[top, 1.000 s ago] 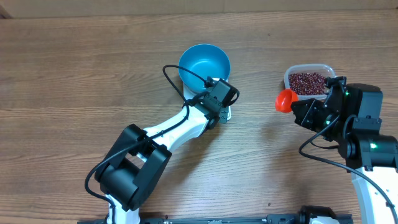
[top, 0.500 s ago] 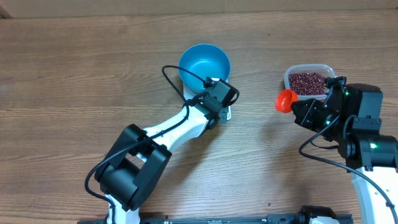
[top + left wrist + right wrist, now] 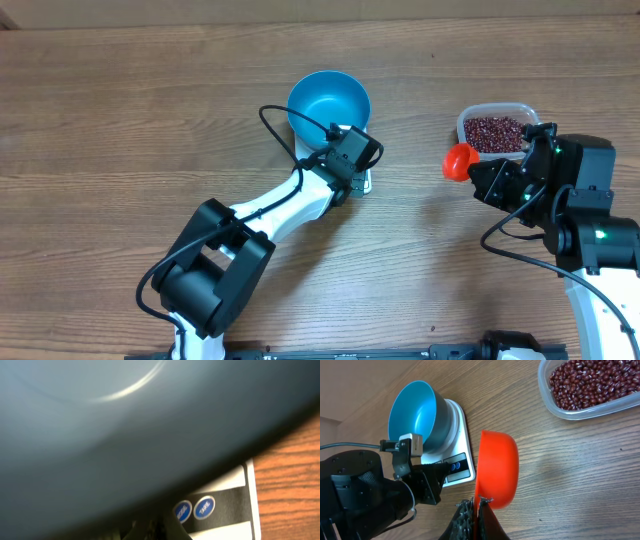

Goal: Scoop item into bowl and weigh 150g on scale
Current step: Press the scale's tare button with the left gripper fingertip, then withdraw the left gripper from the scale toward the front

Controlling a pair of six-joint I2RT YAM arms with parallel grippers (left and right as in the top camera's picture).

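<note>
- Beans [image 3: 497,130]: all the ones I can see lie in the clear tub [image 3: 497,107], far right of the table [image 3: 120,120].
- Bowl [image 3: 329,100]: blue, upright, on top of the scale [image 3: 457,435]. It covers most of the scale's rear part, and its inside shows plain blue.
- Scale: white and flat on the wood. Its front strip, with a dark panel and two round blue buttons [image 3: 194,509], sticks out from under the bowl on the side toward the robot.
- Left gripper [image 3: 350,158]: jaws closed, nothing held. It is parked low at the front edge of the scale, right by the button strip and close against the bowl's wall. I can't tell whether a fingertip touches the strip. The left wrist view is nearly all blurred bowl side.
- Right gripper [image 3: 476,517]: clamped on the handle of an orange scoop [image 3: 497,467].
- Scoop: it is held above the table between scale and tub, nearer the tub and apart from both. It is tipped on its side in the right wrist view, with the rounded back facing the camera. I can't tell if there is anything inside.
- Tub and scale are well apart, with bare wood between them.
</note>
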